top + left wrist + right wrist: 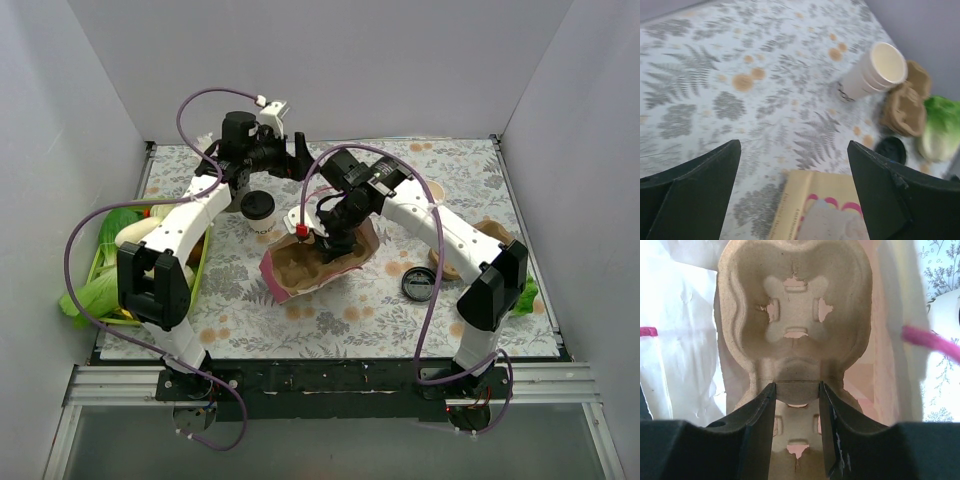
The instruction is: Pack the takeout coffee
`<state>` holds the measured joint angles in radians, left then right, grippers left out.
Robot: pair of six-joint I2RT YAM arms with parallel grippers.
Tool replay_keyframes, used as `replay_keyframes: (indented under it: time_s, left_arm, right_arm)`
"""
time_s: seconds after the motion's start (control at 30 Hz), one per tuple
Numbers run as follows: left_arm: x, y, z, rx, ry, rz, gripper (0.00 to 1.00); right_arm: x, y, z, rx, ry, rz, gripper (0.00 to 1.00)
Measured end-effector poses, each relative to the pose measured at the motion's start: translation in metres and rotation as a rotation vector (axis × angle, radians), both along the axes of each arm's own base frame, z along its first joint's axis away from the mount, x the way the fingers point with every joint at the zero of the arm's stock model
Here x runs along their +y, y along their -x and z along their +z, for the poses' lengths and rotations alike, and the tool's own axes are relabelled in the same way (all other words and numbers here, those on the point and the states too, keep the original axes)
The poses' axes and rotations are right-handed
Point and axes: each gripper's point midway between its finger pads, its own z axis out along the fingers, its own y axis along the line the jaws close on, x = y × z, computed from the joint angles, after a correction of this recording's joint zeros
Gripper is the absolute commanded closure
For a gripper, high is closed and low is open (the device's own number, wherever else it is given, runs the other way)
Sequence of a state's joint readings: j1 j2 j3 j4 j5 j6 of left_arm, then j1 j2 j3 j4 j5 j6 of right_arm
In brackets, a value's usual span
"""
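The takeout coffee [258,207], a small white cup with a black lid, stands upright on the patterned cloth left of the paper bag [366,242]. My left gripper [299,160] hangs behind and to the right of the cup, apart from it. Its jaws are open and empty, and its wrist view does not show the coffee. The bag [825,207] stands upright with a brown pulp cup carrier [300,268] in its mouth. My right gripper [326,238] is shut on the carrier's [795,300] middle ridge, the gripper [796,390] reaching into the bag [685,340].
A flat black lid [418,284] lies right of the bag. More pulp carriers [480,243] and a lettuce [526,295] sit at the right. A stack of cream cups [875,72] stands upright beyond the bag. A green tray [200,262] of vegetables borders the left edge.
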<state>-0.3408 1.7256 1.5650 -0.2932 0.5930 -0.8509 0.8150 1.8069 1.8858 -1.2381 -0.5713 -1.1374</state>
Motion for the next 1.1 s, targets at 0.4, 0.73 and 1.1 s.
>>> replay_keyframes:
  time_s: [0.4,0.73,1.1]
  left_arm:
    - [0.084,-0.051,0.048,-0.228,-0.141,0.411,0.08]
    - [0.092,-0.053,0.054,-0.246,-0.16,0.457,0.07]
    - [0.095,-0.05,0.064,-0.267,-0.158,0.467,0.06]
  right_arm:
    - [0.017,-0.007,-0.002,-0.128,-0.165,0.032,0.99]
    - [0.026,-0.02,-0.027,-0.182,-0.124,0.092,0.99]
    - [0.023,-0.023,-0.05,-0.136,-0.031,0.13,0.99]
